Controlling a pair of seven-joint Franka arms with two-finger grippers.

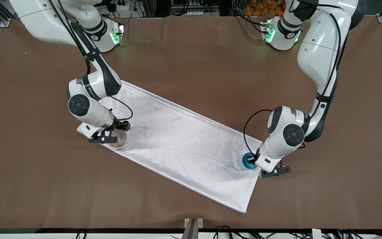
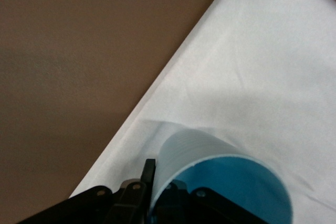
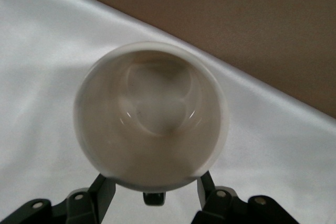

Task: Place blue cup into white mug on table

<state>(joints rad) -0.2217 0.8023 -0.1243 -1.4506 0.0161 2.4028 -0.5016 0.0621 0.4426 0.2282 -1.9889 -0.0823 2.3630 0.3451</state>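
Observation:
The blue cup point(image 1: 246, 160) stands on the white cloth near the left arm's end. My left gripper point(image 1: 252, 162) is shut on its rim. In the left wrist view one finger point(image 2: 149, 172) is outside the cup's wall point(image 2: 236, 182) and the other is inside; the gripper point(image 2: 160, 182) pinches the wall. The white mug point(image 1: 122, 142) stands on the cloth's corner at the right arm's end. My right gripper point(image 1: 115, 134) is closing on it. In the right wrist view the mug point(image 3: 152, 114) shows its cream inside, with the gripper point(image 3: 153, 187) astride its black handle point(image 3: 155, 199).
The white cloth point(image 1: 184, 142) lies slantwise across the brown table point(image 1: 191, 56), with mug and cup at its two ends. Both arm bases stand along the table's edge farthest from the front camera. A metal bracket point(image 1: 192, 227) sits at the edge nearest that camera.

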